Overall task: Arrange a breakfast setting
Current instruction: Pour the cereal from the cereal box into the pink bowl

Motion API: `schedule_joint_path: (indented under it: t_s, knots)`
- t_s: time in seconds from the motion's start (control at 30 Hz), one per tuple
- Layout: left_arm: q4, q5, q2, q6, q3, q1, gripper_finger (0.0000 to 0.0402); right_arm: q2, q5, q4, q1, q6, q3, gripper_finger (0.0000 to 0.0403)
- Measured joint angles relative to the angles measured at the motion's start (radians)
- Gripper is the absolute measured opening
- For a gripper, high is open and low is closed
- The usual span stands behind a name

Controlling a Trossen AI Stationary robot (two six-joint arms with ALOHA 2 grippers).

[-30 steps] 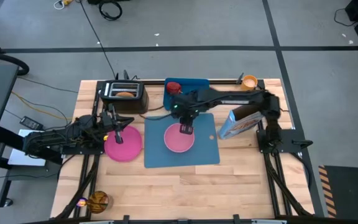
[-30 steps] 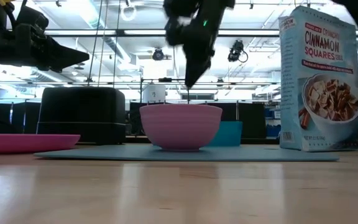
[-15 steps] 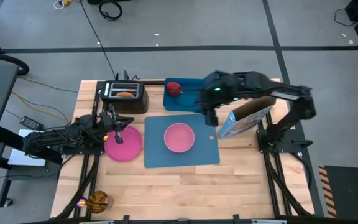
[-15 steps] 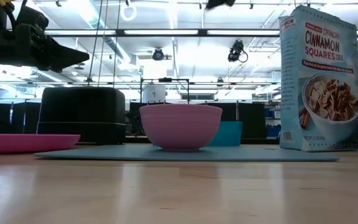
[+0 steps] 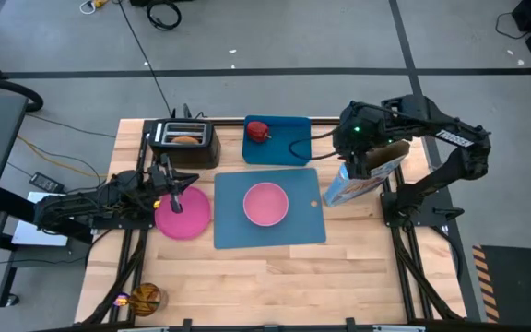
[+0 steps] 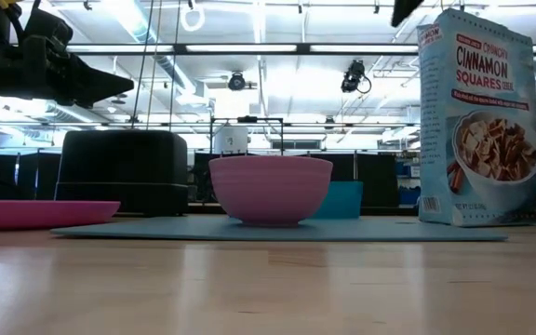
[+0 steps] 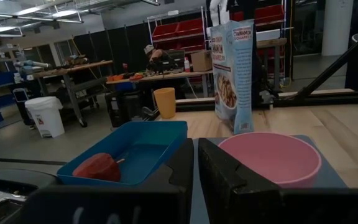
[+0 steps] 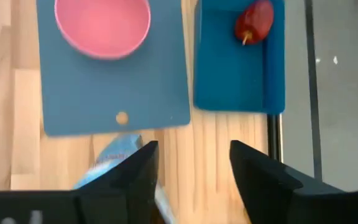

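I see the right hand raised over the cereal box at the worktop's right side, fingers spread apart and empty. The pink bowl sits on the blue mat; the red apple lies in the blue tray behind it. My left hand hovers over the pink plate beside the mat, fingers pressed together, holding nothing.

pink bowl on blue mat | pink plate beside mat | apple in tray
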Motion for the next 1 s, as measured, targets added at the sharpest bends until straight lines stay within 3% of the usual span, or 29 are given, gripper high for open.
schedule_joint_path:
  t_s: [0.13, 0.3, 0.4, 0.63, 0.87, 1.0]
  knots:
    - [0.000, 0.000, 0.000, 0.000, 0.000, 0.000, 0.0032, -0.024, -0.007, -0.009, -0.004, -0.028, 0.000, 0.0259]
    - [0.028, 0.000, 0.000, -0.002, 0.000, 0.000, 0.0032, -0.083, -0.137, -0.009, -0.001, -0.084, 0.000, 0.0302]
    - [0.072, 0.000, 0.000, -0.086, 0.000, 0.000, 0.0032, -0.130, -0.194, -0.009, -0.001, -0.066, -0.009, 0.0308]
    - [0.249, 0.000, 0.000, -0.292, 0.000, 0.000, 0.0032, -0.232, -0.326, -0.010, 0.000, -0.052, -0.123, 0.0282]
    - [0.402, 0.008, 0.008, -0.267, 0.000, -0.002, 0.0032, -0.283, -0.298, -0.010, 0.000, -0.060, -0.319, 0.0239]
    - [0.479, 0.087, 0.072, -0.262, 0.000, -0.038, 0.0032, -0.273, -0.219, -0.002, 0.000, -0.064, -0.419, 0.0209]
